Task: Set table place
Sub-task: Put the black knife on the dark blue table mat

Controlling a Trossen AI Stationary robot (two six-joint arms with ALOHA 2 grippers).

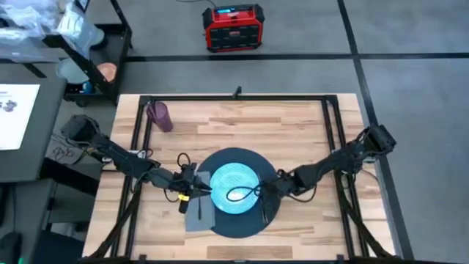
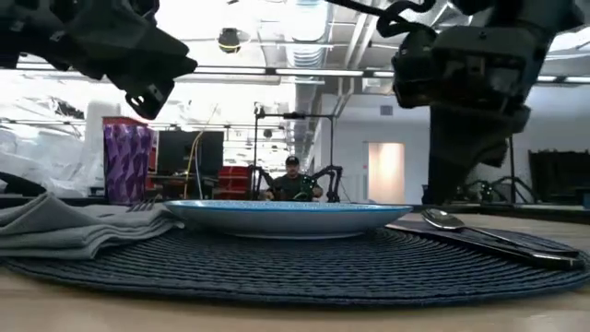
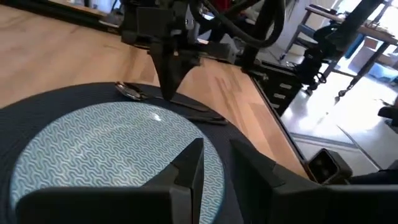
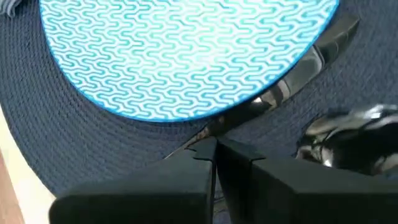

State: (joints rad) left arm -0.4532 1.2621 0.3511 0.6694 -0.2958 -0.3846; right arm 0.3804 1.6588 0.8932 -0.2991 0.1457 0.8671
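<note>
High view: round dark mat [image 1: 242,220] at the desk's [image 1: 293,125] near-centre, plate [image 1: 236,188] on it.
Being round, the mat has no long axis or heading. Left end effector [image 1: 196,189] hovers by the napkin [image 1: 199,213], fingers slightly parted; right end effector [image 1: 270,189], fingers closed and empty, sits over the knife [image 4: 311,59] and spoon [image 4: 348,134].

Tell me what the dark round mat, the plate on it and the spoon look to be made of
The mat looks woven, fibre or vinyl cord: ribbed concentric rows show in its navy-black surface, matte. The plate looks like glazed ceramic or possibly melamine: smooth, slightly glossy, with a printed light blue wave pattern. The spoon looks like polished metal, probably steel: its bowl gives bright mirror-like reflections.
</note>
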